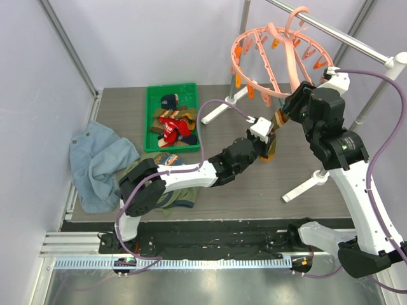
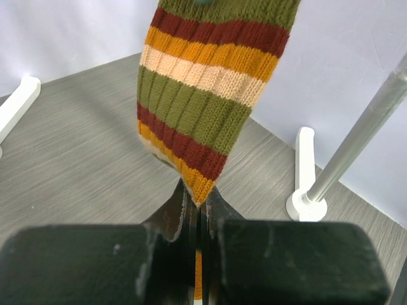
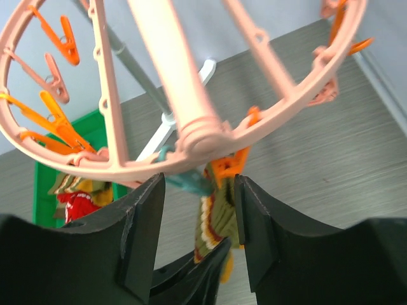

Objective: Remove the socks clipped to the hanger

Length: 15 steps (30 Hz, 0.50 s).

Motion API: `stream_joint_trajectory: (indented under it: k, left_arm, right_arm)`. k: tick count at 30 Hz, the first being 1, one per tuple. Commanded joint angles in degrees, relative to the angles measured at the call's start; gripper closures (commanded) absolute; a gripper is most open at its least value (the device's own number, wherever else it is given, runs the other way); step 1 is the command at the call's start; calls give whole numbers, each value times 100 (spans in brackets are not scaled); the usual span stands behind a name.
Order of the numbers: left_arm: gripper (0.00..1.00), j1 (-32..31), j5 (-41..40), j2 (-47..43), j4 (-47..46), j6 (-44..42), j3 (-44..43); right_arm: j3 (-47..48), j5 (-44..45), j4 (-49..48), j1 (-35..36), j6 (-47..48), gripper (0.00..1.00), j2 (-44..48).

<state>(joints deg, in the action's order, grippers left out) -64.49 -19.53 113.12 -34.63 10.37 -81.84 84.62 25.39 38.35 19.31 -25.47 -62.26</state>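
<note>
Your left gripper (image 2: 198, 213) sat nearest the lens, shut partway along the striped sock (image 2: 203, 108), which hung above the bench (image 2: 76, 159). Only a fold was pinched, so I judged that hold thin: a sharp tug could have slid the knit out of the fingers.

Your right gripper (image 3: 197, 210) had its jaws apart, 1 on each side of the orange clip (image 3: 229, 166) under the hanger (image 3: 191, 136). I couldn't tell whether either jaw touched the clip. With the jaws apart, the clip was probably not being squeezed and likely bit the cuff.

Pulling down in that state looked like the main risk. The load would have passed through the clip into the ring, tipping it or dragging its hook along the rail (image 1: 343, 39), perhaps off it. The knit could also have stretched.

Other socks (image 1: 172, 121) lay in the green tray (image 1: 152, 95), well apart from this 1.
</note>
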Motion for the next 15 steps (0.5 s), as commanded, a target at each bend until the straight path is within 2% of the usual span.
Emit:
stream_joint_trajectory:
  k: [1,9,15]
  left_arm:
    - [100,-37,-95,-422,-167,62,230]
    - [100,-55,45,-764,-184,237,537]
    - [100,-134,195,-897,-175,237,643]
  right_arm:
    - [450,616,190,11,218,44,21]
    - [574,634,279,11,376,46,-49]
    - [310,142,15,20,561,48,-23]
